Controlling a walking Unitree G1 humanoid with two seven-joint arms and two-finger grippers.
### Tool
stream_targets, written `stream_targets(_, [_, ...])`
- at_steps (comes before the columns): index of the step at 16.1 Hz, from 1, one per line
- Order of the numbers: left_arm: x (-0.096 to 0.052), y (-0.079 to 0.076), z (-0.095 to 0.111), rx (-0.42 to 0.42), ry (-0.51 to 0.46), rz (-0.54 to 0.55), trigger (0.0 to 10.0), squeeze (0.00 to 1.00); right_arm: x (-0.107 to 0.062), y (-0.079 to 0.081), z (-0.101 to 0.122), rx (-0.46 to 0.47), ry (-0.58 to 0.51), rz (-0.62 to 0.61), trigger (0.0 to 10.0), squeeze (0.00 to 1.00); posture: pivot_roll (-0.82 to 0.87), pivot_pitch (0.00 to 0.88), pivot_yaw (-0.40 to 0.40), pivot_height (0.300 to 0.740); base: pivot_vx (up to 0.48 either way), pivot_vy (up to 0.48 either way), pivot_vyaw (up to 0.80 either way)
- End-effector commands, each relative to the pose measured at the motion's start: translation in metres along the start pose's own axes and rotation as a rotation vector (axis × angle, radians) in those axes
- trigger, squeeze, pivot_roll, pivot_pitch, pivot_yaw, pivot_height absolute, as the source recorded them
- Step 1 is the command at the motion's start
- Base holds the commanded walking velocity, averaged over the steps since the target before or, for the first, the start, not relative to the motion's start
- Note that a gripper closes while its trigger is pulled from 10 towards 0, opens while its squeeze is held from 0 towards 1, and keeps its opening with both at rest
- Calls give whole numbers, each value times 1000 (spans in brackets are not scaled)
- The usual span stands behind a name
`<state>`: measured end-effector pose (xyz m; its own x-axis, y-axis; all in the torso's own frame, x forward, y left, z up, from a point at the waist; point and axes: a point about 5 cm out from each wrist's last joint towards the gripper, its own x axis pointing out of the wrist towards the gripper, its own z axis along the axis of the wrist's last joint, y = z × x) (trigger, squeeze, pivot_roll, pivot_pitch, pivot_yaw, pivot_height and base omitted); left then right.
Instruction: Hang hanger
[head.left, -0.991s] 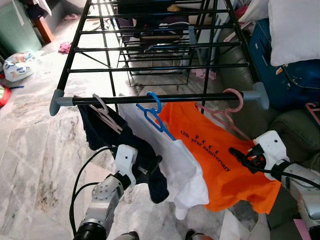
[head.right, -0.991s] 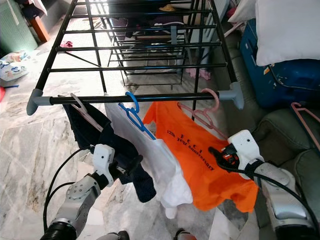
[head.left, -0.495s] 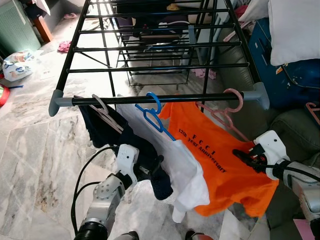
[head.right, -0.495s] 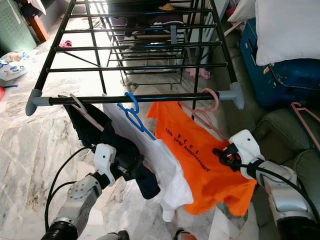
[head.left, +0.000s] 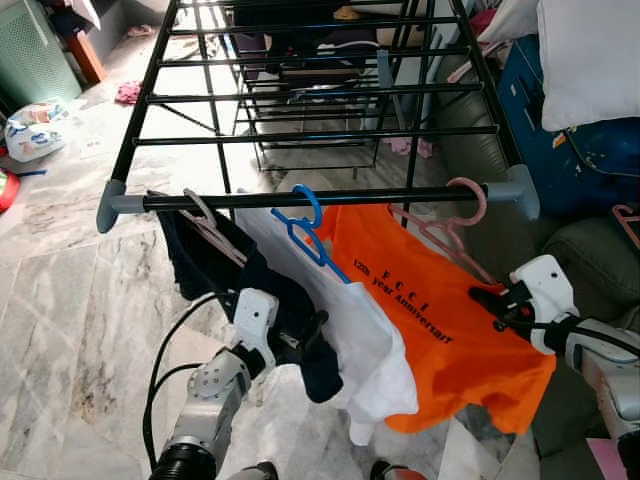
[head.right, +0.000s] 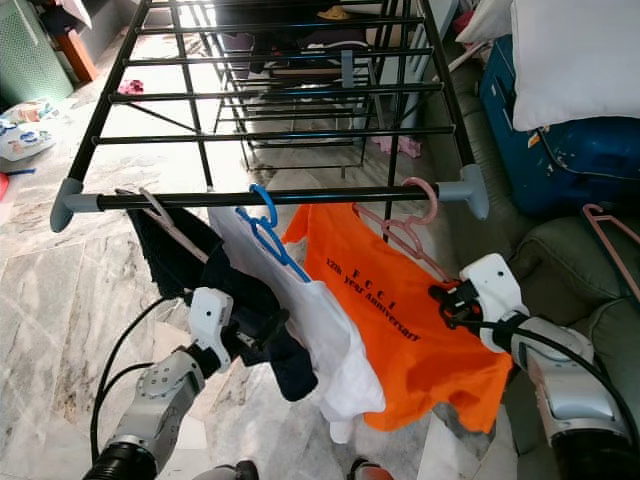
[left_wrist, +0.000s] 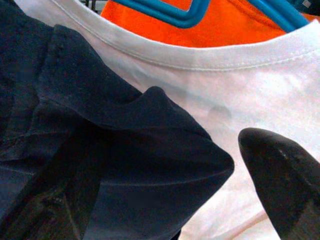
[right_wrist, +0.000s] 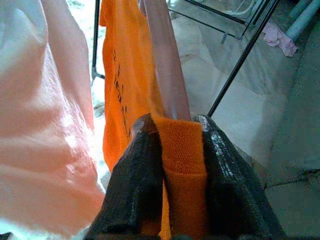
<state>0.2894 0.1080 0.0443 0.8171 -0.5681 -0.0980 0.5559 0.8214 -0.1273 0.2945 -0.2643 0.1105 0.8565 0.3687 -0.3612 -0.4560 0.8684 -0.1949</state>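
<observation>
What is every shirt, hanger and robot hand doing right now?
Orange shirt: on pink hanger, hooked on rack bar.
White shirt: on blue hanger, hooked.
Dark garment: hanging.
Right gripper: shut on orange shirt.
Left gripper: at dark garment.

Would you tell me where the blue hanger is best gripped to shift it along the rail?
I would grip the blue hanger on its bare neck just under the hook, coming from the robot's side of the rail. Lower down, the white shirt covers its arms, and the left gripper is nearest.
</observation>
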Motion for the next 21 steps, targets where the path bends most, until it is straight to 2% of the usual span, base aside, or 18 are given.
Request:
stream_targets(1, [-2,-2,-7,-5,35,-6,10000,0,-1,4,0,24,-32,22,0,0,-93,172,34,740,0,0,0])
stream_targets(4, [-2,-2,-7,-4,38,-10,10000,0,-1,13,-1,41,-51,43,0,0,-94,171,38,740,0,0,0])
stream_targets(6, [-2,-2,-7,-2,40,-13,10000,0,1,14,-3,53,-65,9,0,0,-95,171,41,740,0,0,0])
stream_targets(9, [-2,-1,-7,3,43,-14,10000,0,3,11,4,39,-111,-115,0,0,-95,172,42,740,0,0,0])
stream_targets(11, [-2,1,-7,8,43,-6,10000,0,3,16,19,9,-192,-221,0,0,-94,173,43,740,0,0,0])
stream_targets(14, [-2,1,-6,9,45,-4,10000,0,2,33,34,-37,-277,-292,0,0,-100,175,47,740,0,0,0])
stream_targets(18, [-2,2,-6,16,53,-7,10000,0,-3,53,27,-4,-291,-355,0,0,-108,175,52,740,0,0,0])
stream_targets(19, [-3,5,-7,30,67,18,10000,0,-7,60,17,5,-276,-383,2392,0,-111,178,56,740,0,0,0])
stream_targets(20, [-4,8,-8,45,80,55,10000,0,-11,65,9,19,-266,-413,3255,0,-113,179,56,740,0,0,0])
stream_targets(21, [-5,14,-7,76,75,115,10000,0,-14,69,2,35,-250,-448,3294,0,-117,179,58,740,0,0,0])
